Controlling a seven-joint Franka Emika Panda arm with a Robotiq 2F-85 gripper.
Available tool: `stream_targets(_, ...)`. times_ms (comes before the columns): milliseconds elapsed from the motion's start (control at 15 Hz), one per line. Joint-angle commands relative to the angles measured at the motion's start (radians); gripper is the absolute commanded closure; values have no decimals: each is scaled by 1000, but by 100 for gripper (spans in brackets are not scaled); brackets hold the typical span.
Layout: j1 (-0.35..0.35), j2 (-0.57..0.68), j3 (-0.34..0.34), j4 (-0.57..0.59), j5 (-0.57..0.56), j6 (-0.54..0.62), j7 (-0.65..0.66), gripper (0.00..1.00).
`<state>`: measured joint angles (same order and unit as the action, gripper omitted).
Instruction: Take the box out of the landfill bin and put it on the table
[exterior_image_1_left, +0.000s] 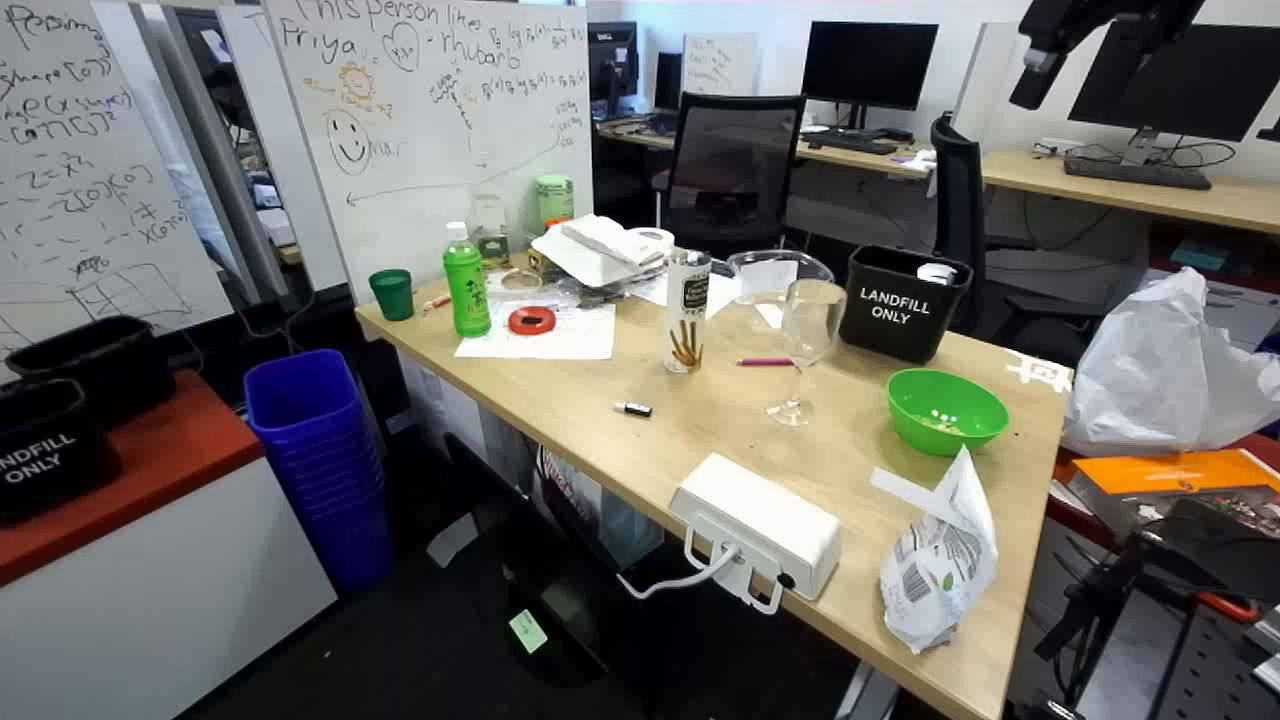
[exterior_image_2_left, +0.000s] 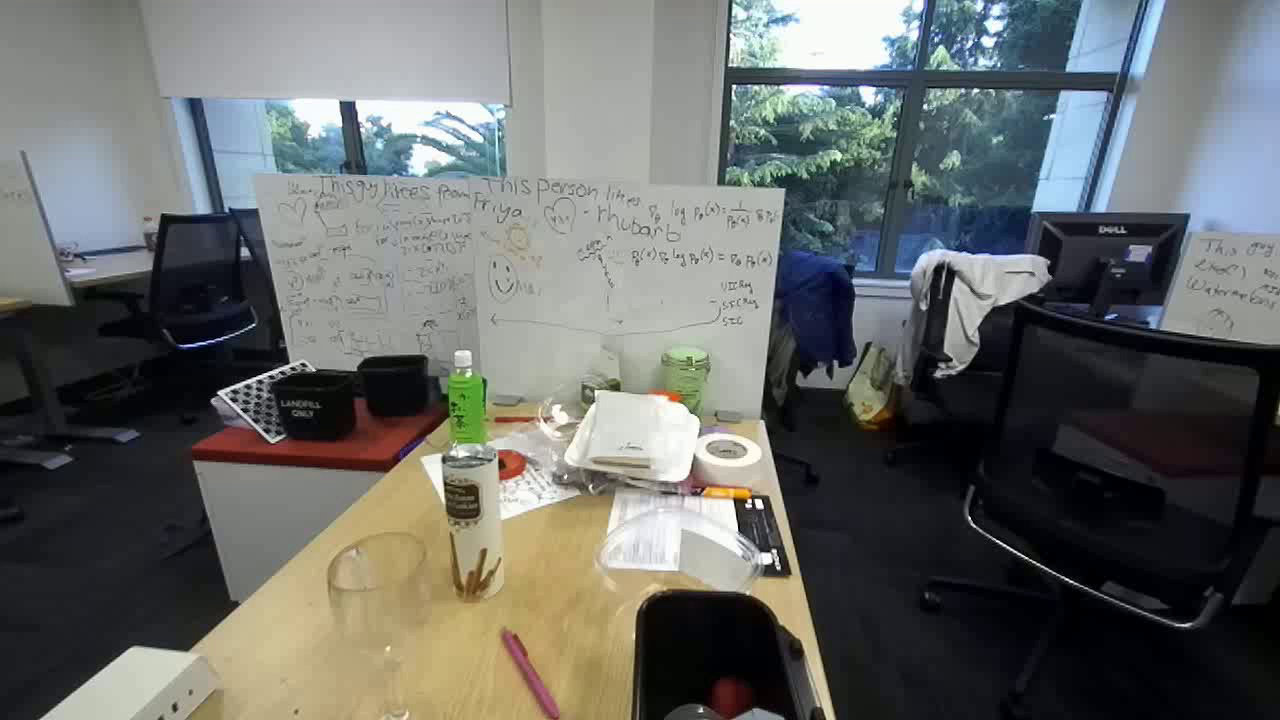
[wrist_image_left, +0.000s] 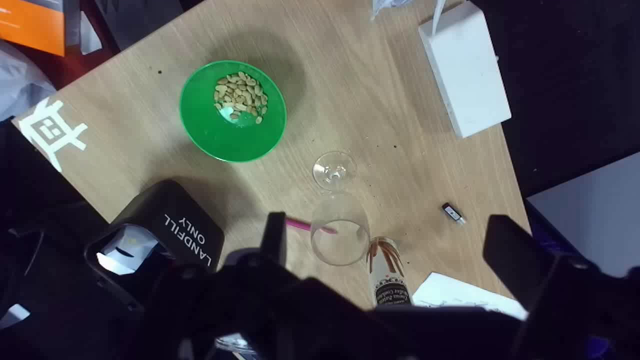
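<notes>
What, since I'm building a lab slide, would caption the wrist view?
Open gripper above a table holding a landfill bin, green bowl and stemmed glass.

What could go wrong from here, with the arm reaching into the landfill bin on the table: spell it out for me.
The bin stands near the edge of the table, so a bump might push it off. It holds a white item and something red, so the fingers, spread open, may pinch the wrong one. The clear wine glass stands near the bin and could be knocked over.
</notes>
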<state>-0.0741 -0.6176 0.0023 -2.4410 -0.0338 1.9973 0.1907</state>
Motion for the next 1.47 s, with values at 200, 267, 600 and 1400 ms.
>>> stream_targets(200,-4,0,3,2,2,-2,-2,0)
stream_targets(267,-4,0,3,2,2,-2,-2,0)
stream_targets(600,-4,0,3,2,2,-2,-2,0)
stream_targets(1400,-42,61,35,14,-2,42,161,0)
